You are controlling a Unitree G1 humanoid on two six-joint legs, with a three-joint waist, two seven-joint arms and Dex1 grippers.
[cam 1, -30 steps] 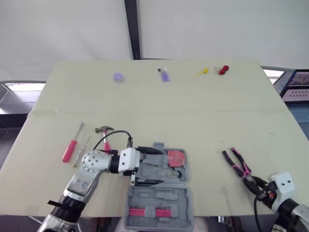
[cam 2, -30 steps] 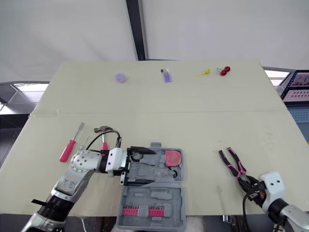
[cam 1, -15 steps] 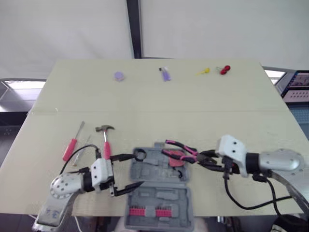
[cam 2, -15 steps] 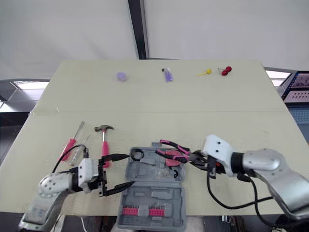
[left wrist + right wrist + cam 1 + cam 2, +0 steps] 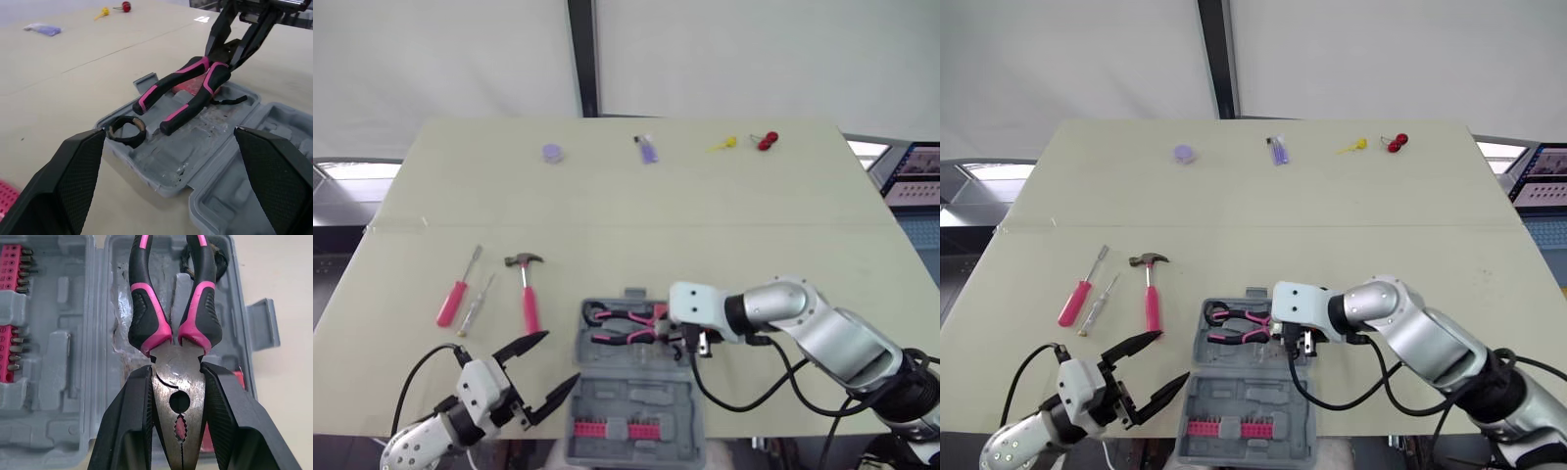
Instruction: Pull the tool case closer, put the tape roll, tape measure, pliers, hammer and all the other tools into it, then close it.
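The grey tool case [image 5: 636, 416] lies open at the table's near edge. A black tape roll [image 5: 126, 133] sits in the left end of its far tray. My right gripper [image 5: 177, 382] is shut on the metal head of the pink-and-black pliers [image 5: 622, 320], whose handles hang above that tray. A red tape measure [image 5: 190, 88] lies under the pliers, mostly hidden. My left gripper [image 5: 546, 364] hangs open, holding nothing, just left of the case at the table's edge. The pink-handled hammer [image 5: 527, 294] and two screwdrivers [image 5: 455, 294] lie on the table further left.
Along the far edge lie a purple disc [image 5: 553, 154], a purple packet [image 5: 647, 150], a yellow piece [image 5: 722, 146] and a red piece [image 5: 766, 141]. The case's near half holds rows of pink bits [image 5: 612, 429]. The table's near edge runs under the case.
My right arm has carried the pliers from the table's right side over to the case and is holding them above the tray. My left gripper has drawn back from the case towards the near left edge.
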